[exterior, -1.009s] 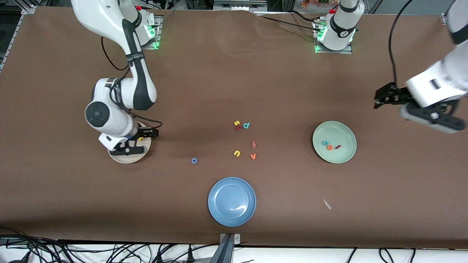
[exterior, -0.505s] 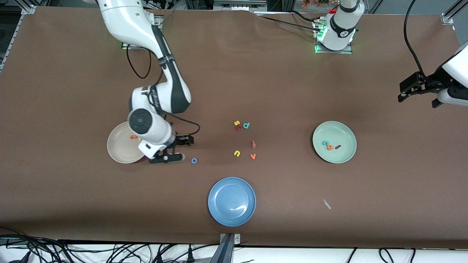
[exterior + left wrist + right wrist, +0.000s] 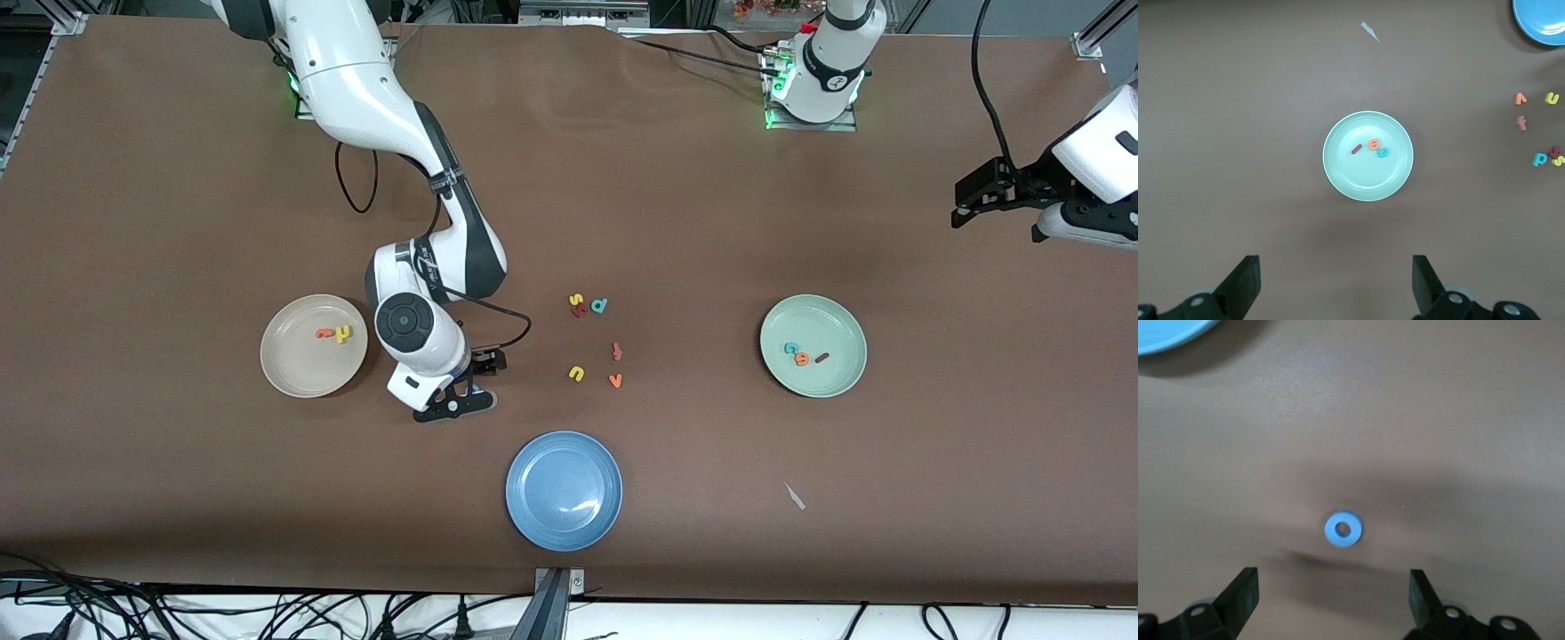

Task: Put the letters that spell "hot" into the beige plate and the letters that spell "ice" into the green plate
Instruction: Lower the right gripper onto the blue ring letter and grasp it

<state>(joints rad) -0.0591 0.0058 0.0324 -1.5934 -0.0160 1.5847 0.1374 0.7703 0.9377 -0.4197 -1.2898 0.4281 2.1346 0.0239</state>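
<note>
Step in hand, as judged: pick up the small blue foam ring "o", the last letter wanted for "hot".

Right claw: spread wide, empty, hanging over the brown tabletop between the round cream-beige plate and the round blue plate. In the right wrist view the ring lies flat on the tabletop between the two fingers, slightly ahead of them; in the front view the claw hides it.

Left claw: spread, empty, waiting high over the left arm's end of the tabletop.

Status of plates:
- The cream-beige plate holds the yellow foam "h" and the orange foam "t", touching or nearly so.
- The round mint-green plate holds the teal foam "c", the orange foam "e" and the dark red foam bar "i". "Ice" appears complete.

Recommendations:
- Advance the right claw until the ring is centred between the fingers, then descend straight.
- Go down until the fingertips almost touch the tabletop; the ring is thin and a high pinch would likely slide over it.
- Close gently across the ring's outer edge; foam squashes and may spring out.
- Lift clear before travelling to the cream-beige plate, and release low over a bare part, away from the two letters there.
</note>
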